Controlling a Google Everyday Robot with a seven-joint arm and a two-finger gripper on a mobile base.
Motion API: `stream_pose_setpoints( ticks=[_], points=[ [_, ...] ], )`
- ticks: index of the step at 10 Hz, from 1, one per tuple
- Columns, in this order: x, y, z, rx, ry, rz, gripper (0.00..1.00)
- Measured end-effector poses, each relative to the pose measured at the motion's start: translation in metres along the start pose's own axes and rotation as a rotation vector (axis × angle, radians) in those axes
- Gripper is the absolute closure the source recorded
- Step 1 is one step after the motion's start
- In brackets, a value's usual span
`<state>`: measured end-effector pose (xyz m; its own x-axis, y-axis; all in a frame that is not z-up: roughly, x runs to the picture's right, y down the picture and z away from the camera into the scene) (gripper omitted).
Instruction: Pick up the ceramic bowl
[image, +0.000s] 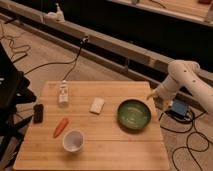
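The ceramic bowl (134, 114), wide and shallow with a glossy green inside and a darker rim, sits upright on the wooden table (115, 150) near its right edge. My white arm comes in from the right. The gripper (151, 95) hangs just beyond the table's right edge, up and to the right of the bowl, apart from it.
On the table are a small white bottle (63, 93), a white block (97, 105), a black object (37, 113), an orange carrot (60, 127) and a white cup (73, 140). A blue box (177, 108) and cables lie on the floor at right. A dark chair stands at left.
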<state>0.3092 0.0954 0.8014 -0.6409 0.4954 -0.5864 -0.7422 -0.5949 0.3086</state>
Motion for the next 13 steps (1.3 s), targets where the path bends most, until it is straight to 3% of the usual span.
stream_pose_setpoints(
  ticks=[13],
  points=[
    [-0.0021,-0.0007,-0.0021,0.007,-0.010,-0.002,0.35]
  ],
)
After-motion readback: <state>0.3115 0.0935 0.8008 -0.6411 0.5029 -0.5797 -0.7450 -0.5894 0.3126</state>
